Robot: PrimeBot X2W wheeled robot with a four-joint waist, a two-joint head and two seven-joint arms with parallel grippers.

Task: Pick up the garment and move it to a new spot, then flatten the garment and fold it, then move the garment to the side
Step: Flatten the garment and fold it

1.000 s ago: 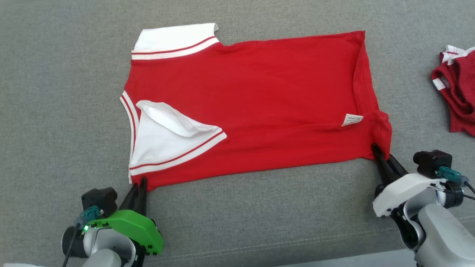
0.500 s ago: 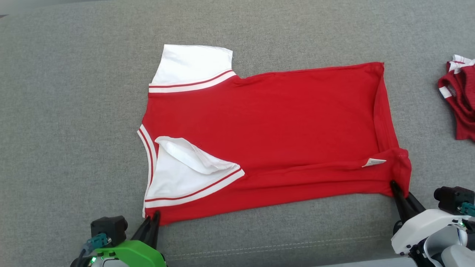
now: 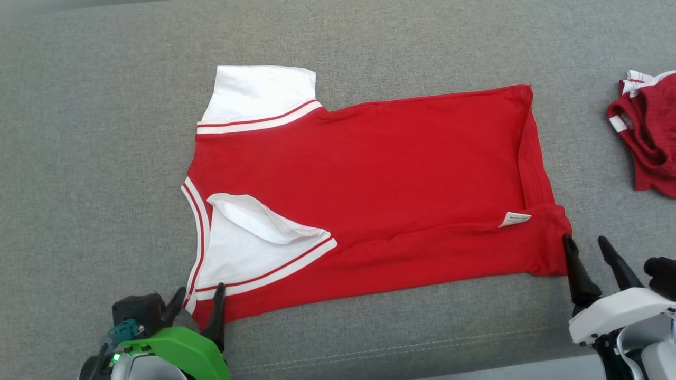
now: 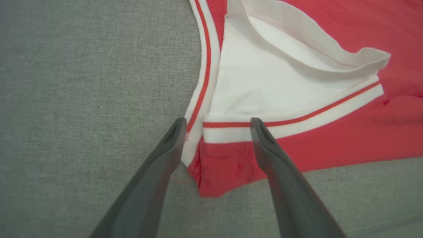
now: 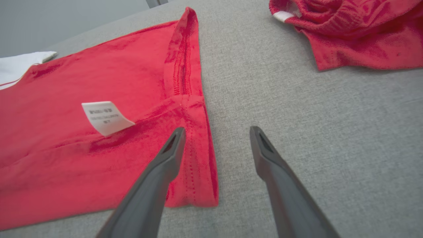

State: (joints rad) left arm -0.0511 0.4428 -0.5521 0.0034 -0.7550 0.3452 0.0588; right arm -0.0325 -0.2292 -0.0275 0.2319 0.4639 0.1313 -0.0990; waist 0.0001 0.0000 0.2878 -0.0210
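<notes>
My left gripper point(image 3: 201, 289) and right gripper point(image 3: 584, 240) stand wide open, holding nothing, one at each near corner of the shirt point(image 3: 369, 179), which lies spread on the grey cushion point(image 3: 79, 158). For a clean fold I'd first press flat the rumpled near sleeve point(image 3: 248, 248), then the creased hem point(image 3: 533, 158), and tuck the far sleeve point(image 3: 264, 89) last.

The left gripper point(image 3: 200, 289), green-wristed, and the right gripper point(image 3: 585, 239), white-wristed, sit low at either side — fingers of both spread wide, pointing forward.
</notes>
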